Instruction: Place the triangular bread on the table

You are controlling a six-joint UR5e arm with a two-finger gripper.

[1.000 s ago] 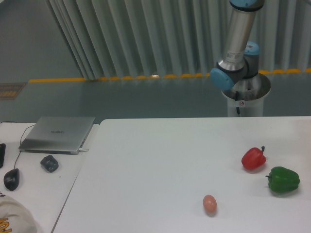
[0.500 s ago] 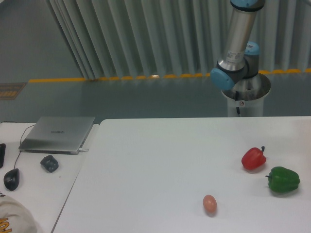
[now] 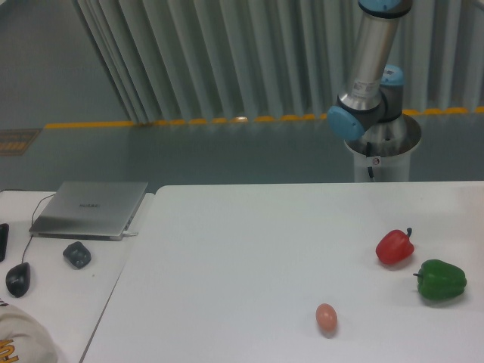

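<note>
Pale ribbed curtains [image 3: 227, 60] are hanging along the back. A yellow line [image 3: 181, 121] is running across the grey-green floor [image 3: 189, 155], and a side desk [image 3: 68, 295] is standing at left.

Two glossy bell peppers, one red [image 3: 395, 247] and one green [image 3: 442, 279]; one small pinkish-brown egg [image 3: 326, 317]; one closed silver laptop [image 3: 91, 209]; one black computer mouse [image 3: 18, 279]; two white benches, the large [image 3: 249, 257] and the smaller [image 3: 57, 291].

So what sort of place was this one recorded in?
Likely a robotics lab or industrial test floor: a silver-and-blue robot arm on a pedestal, a yellow-striped line on the grey floor, and a side desk with a closed silver laptop.
</note>
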